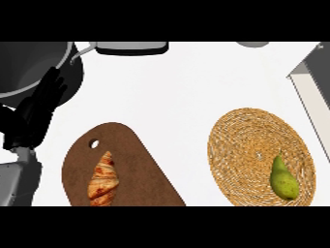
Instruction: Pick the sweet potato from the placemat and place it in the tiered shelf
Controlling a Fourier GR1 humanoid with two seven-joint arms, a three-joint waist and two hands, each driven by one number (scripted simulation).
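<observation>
Left forearm idle at lower left; pick not begun

Left forearm (3, 181) enters at the lower left corner. Above it the left hand (35, 109) rests with fingers straight and close together, pointing up, holding nothing, seen against the dark pot (17, 68). Right hand: not in view.

The sole item on the woven placemat (246, 131) is a green pear-shaped piece (283, 178), lying at the mat's lower right with its narrow end up. It does not look like a sweet potato, but nothing else is there to pick.

Recommendation: use the right hand, on the nearer side. Close across the wide lower body, not the taper, and lift clear before moving to the tiered shelf (324, 97) just beside the mat.

The white counter (188, 87) also carries a wooden cutting board (135, 160) with a croissant (103, 179), well apart from that route.
</observation>
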